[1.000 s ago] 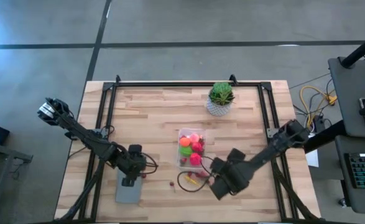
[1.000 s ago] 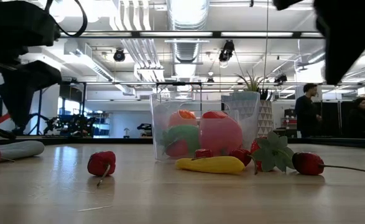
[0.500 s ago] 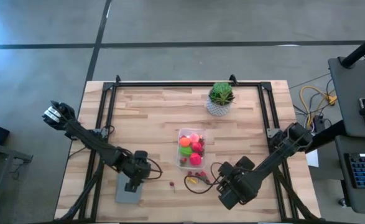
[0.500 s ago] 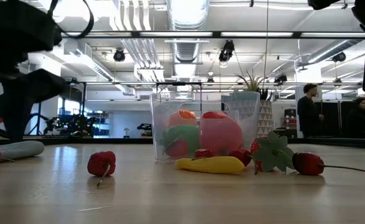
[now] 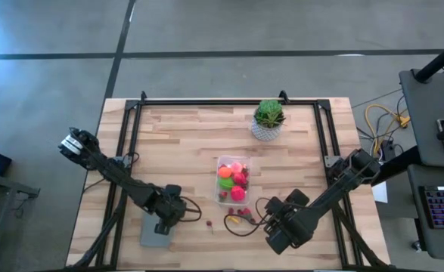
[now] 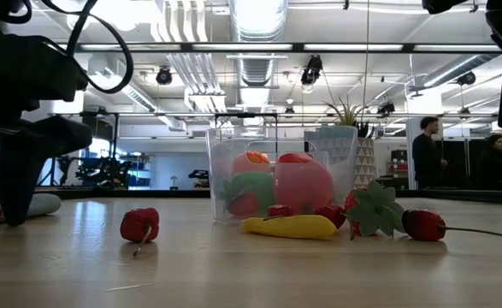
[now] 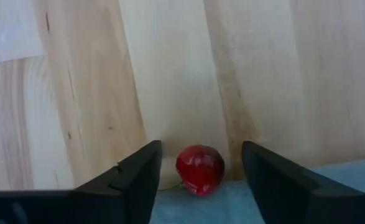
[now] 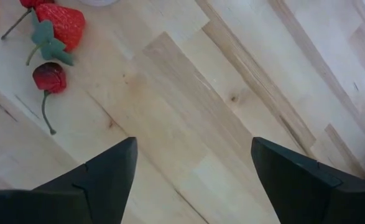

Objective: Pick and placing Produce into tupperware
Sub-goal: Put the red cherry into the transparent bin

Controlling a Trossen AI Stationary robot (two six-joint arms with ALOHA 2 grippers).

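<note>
**benchwatcher:** Table point(image 5: 191, 143) first, since it's the biggest thing: wooden top, black frame, spiky plant point(image 5: 268, 115) in a white pot at the far side, flat grey pad point(image 5: 154, 230) near the front left corner. The clear tub point(image 5: 232, 180) sits about mid-table, closer to the right arm, and it's already got a fair load in it: an orange ball, a green piece, pink and red bits. So it looks roughly half done, maybe a bit more.

**gearhead_22:** What's left outside?

**benchwatcher:** A little cluster just in front of the tub: a yellow piece point(image 6: 290, 226), a strawberry point(image 8: 58, 23) with its green leaf, three cherries. Then a lone red one point(image 6: 139, 224) further left on the bare wood, and a red berry point(image 7: 199, 169) right at the edge of the grey pad.

**gearhead_22:** And the arms?

**benchwatcher:** The left gripper point(image 7: 199, 180) hangs low over that berry with its fingers spread either side of it, holding nothing. I'd guess it's lined up for a grab, but nothing is pinched yet. The right gripper point(image 8: 191, 171) hovers over bare wood near the front, right of the cluster, wide open and empty too.

**gearhead_22:** So five-ish pieces to go?

**benchwatcher:** More like seven, as far as I can count. The tiny ones are hard to separate from above.
</note>
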